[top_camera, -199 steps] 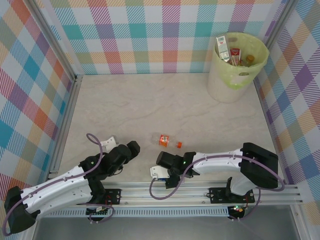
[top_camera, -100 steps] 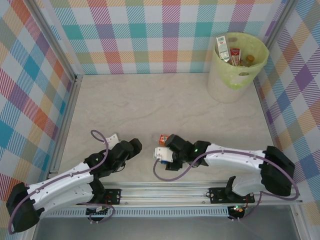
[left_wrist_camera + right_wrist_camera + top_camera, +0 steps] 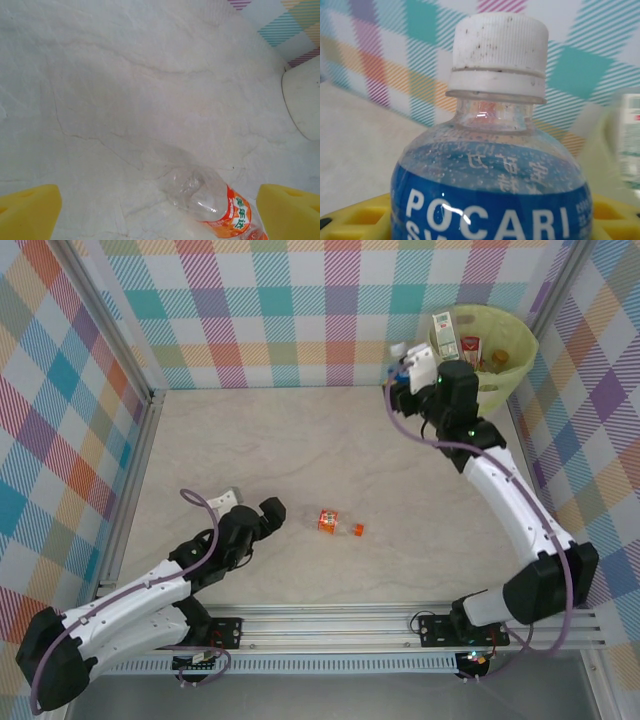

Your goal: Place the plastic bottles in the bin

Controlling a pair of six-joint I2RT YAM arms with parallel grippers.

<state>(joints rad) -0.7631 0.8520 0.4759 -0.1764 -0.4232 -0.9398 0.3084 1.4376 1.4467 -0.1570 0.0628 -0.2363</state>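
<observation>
We count several things already in the bin (image 3: 522,345). Our right gripper (image 3: 408,373), clamped around a blue-labelled bottle (image 3: 490,200), hovers just beside the bin's left rim, so we judge that one is close to going in. One orange-labelled bottle (image 3: 328,521) lies on its side on the table (image 3: 250,440), with our left gripper (image 3: 268,512) near it, fingers spread and empty; it looks like the last to fetch.

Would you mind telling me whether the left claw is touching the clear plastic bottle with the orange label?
Apart. The top external view shows bare table between the left claw and the orange-labelled clear plastic bottle.
</observation>
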